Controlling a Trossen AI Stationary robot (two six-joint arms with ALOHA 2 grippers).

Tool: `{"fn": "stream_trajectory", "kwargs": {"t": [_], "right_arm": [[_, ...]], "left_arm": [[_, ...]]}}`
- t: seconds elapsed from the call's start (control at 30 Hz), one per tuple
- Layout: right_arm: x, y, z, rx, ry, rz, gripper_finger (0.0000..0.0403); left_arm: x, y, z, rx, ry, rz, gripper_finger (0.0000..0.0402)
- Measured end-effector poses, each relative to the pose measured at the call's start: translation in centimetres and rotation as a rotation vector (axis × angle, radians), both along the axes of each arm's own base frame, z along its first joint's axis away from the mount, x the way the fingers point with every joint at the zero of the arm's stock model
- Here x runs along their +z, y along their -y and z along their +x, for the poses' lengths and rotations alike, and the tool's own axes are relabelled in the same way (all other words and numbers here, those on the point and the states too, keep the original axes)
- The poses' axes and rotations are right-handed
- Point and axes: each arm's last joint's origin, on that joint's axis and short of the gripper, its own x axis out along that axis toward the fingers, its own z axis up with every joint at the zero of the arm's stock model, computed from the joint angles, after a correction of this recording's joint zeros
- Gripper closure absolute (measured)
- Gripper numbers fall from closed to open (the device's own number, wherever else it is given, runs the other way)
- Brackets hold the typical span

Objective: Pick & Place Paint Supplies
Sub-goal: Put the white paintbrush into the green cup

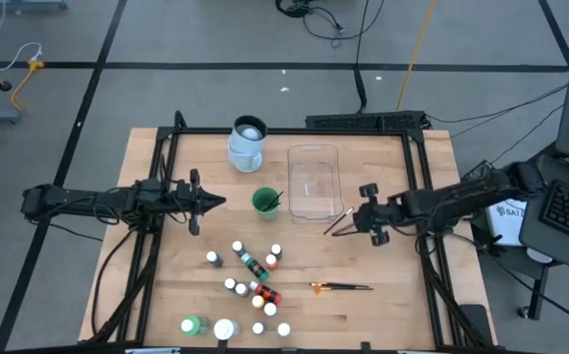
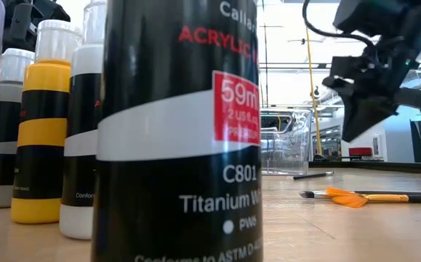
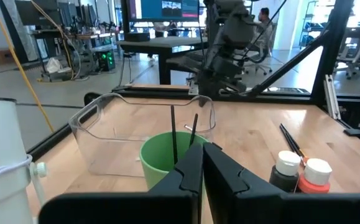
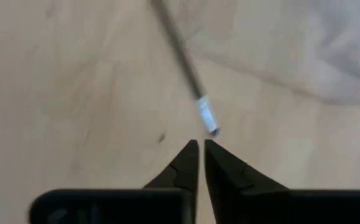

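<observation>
One thin dark paint brush (image 1: 338, 222) with a short silvery metal band near its end (image 4: 207, 117), flat on the pale wooden table (image 1: 166, 285), its banded end just ahead of the right gripper (image 1: 361, 218) and not between the fingertips. Probably very light, stiff along the handle and soft only at the bristles; round and smooth, so liable to roll or to skid out of a pinch. Best taken across the bare handle near the middle, clear of the band and the bristles, with the fingertips brought low to the wood on either side. Right gripper (image 4: 201, 144) pointed down at the board, fingers drawn together to a narrow slit, nothing in them. Just beyond that gripper's tip, past the brush, the clear rectangular plastic tub (image 1: 312, 180). Off to its side, towards the near table edge, a second dark brush with orange bristles (image 1: 341, 287), also flat on the wood. Farther along, well apart from the right gripper, the cluster of small white-capped paint bottles (image 1: 255, 280), with a larger green bottle (image 1: 194, 324) and a white jar (image 1: 225, 329) at the near edge. Across the table, the left gripper (image 1: 215, 204) closed and empty, hovering, with a green plastic cup (image 1: 264, 202) just ahead of its tip and dark brush handles upright in the cup. Beyond the cup, the pale blue-white jug (image 1: 248, 144).
</observation>
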Motion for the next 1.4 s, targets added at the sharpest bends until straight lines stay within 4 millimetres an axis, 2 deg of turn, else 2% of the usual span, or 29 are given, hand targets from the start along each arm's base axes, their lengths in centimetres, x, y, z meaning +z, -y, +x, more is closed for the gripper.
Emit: {"fn": "stream_trajectory", "kwargs": {"t": [0.1,0.43,0.6,1.17,1.27,1.4], "right_arm": [[0.0,1.3,0.3,0.048,-0.005,0.075,0.0359],[0.1,4.6,0.8,0.146,0.019,0.067,0.0268],[-0.3,5.8,1.3,0.146,0.05,0.116,0.0243],[-5.1,7.0,3.2,0.157,-0.137,0.156,0.0257],[-5.4,6.9,3.1,0.161,-0.16,0.164,0.027],[-5.4,6.8,3.0,0.164,-0.173,0.172,0.031]], "left_arm": [[0.0,0.0,0.0,-0.001,-0.002,0.02,0.0385],[-0.1,0.0,0.0,-0.002,-0.017,0.031,0.0385],[-0.4,0.0,0.0,-0.001,-0.039,0.023,0.0385],[-0.3,0.0,0.0,0.0,-0.03,0.024,0.0385],[-0.3,0.0,0.0,0.0,-0.029,0.023,0.0385],[-0.3,0.0,0.0,0.0,-0.03,0.022,0.0385]]}}
